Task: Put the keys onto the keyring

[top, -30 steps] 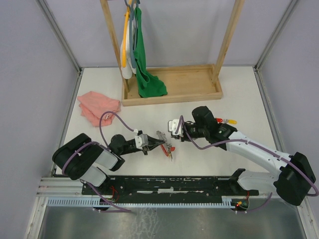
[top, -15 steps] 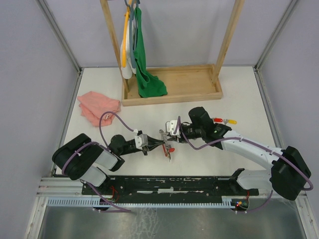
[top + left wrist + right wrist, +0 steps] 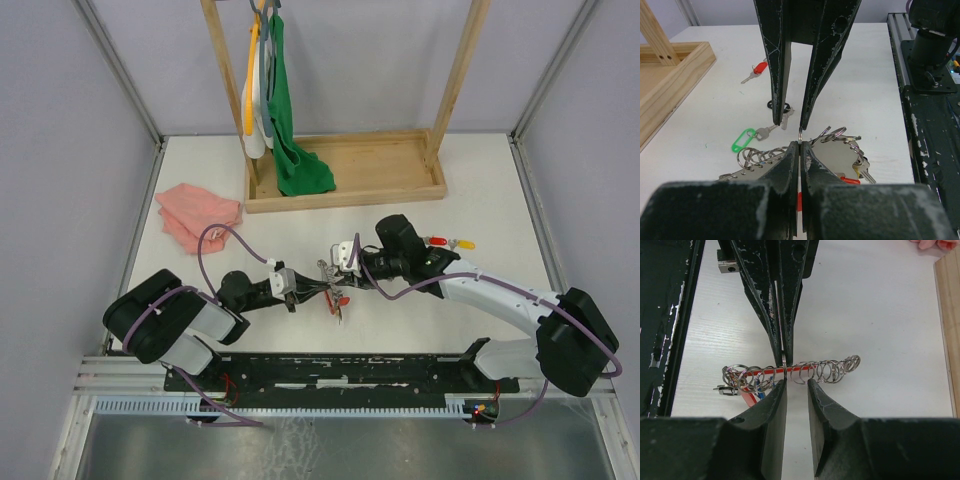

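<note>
- Lying mid-frame in the right wrist view, the keyring (image 3: 812, 371) runs lengthwise left-right.
- left gripper (image 3: 799, 145) is clamped on it; right gripper (image 3: 796, 383), part-open, holds nothing.
- table (image 3: 875, 315) stretches to wooden edge (image 3: 950, 315), right.

The centre of the top view is blocked: the left gripper (image 3: 316, 290) and the right gripper (image 3: 330, 273) are set tip to tip over the keyring (image 3: 338, 297), with no passable gap seen between them. The upper centre is barred by the wooden rack (image 3: 345, 196), in which a green cloth (image 3: 292, 150) is hung. A pink cloth (image 3: 197, 215) is spread at the middle left, and loose keys (image 3: 450, 243) are scattered at the middle right. Open table (image 3: 500, 190) is found right of the rack and just below the grippers.
</note>
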